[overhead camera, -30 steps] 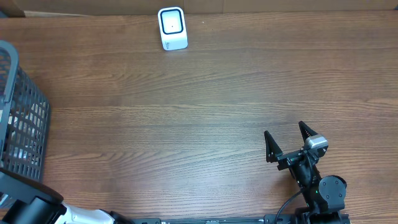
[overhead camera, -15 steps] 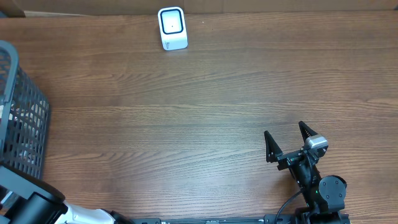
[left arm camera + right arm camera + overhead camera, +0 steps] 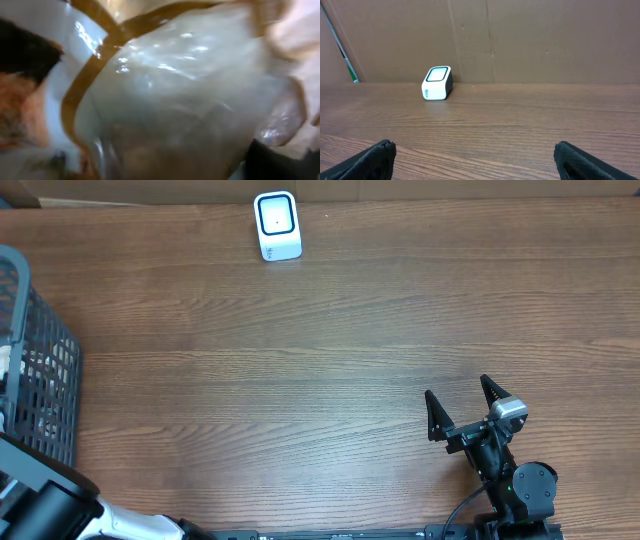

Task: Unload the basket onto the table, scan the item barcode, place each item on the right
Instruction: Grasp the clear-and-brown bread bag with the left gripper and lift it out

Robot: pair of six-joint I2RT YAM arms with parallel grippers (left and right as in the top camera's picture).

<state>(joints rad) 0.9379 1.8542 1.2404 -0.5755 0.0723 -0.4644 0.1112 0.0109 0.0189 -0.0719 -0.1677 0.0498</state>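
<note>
a glossy packet (image 3: 170, 90) fills our left wrist view, left arm (image 3: 50, 515) down by the basket (image 3: 45, 370) at the table (image 3: 300, 380) edge; left claw's mostly open and closing. right gripper (image 3: 457, 388) gapes wide, open wood running to the scanner (image 3: 277, 225) at the far edge.

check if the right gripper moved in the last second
No. The right gripper sits the same way below and right of the white scanner in the overhead view, open.

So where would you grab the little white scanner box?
Probably take the white scanner by its two flat side walls, coming down from above. They look parallel and close together, while its windowed top face slants and could slip.
</note>
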